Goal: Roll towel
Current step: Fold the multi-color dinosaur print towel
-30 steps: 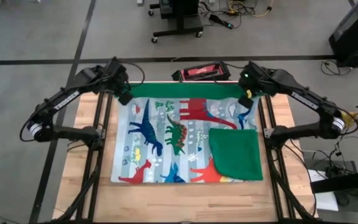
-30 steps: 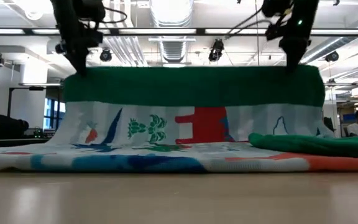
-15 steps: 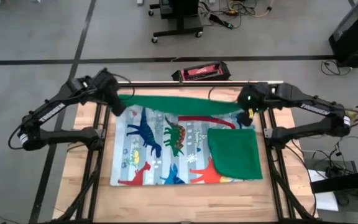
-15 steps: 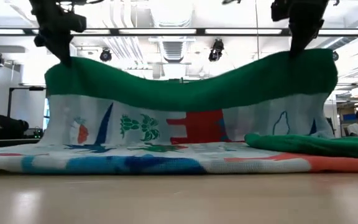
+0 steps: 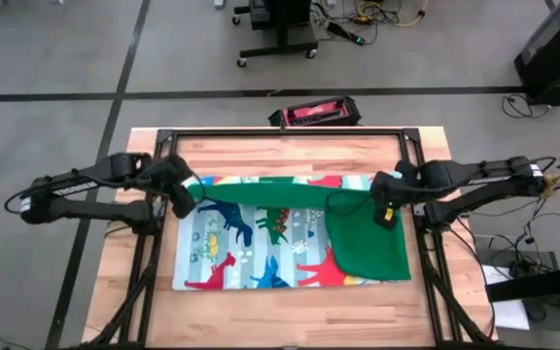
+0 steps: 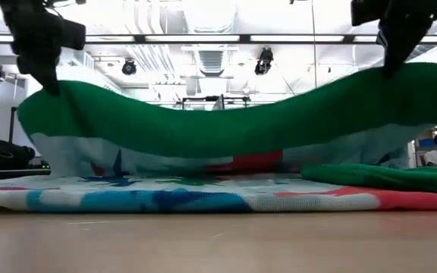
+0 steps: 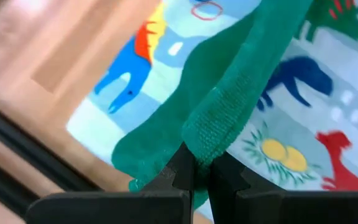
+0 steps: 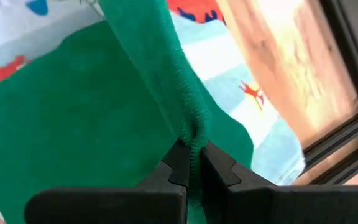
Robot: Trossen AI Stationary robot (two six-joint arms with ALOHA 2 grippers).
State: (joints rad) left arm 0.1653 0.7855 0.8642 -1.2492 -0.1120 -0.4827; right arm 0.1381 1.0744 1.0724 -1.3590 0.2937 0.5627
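Left gripper [image 5: 189, 192] and right gripper [image 5: 385, 201] jaws pinch the towel [image 5: 261, 243] edge aloft

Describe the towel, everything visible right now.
The towel is a soft terry-looking cloth, green-bordered, pale blue centre with red, blue and green dinosaurs. Most of it lies flat on the wooden table; one corner on the right arm's side is folded over, green side up. Its far green edge is lifted and carried over the print, sagging mid-span, pinched by the left gripper and the right gripper.
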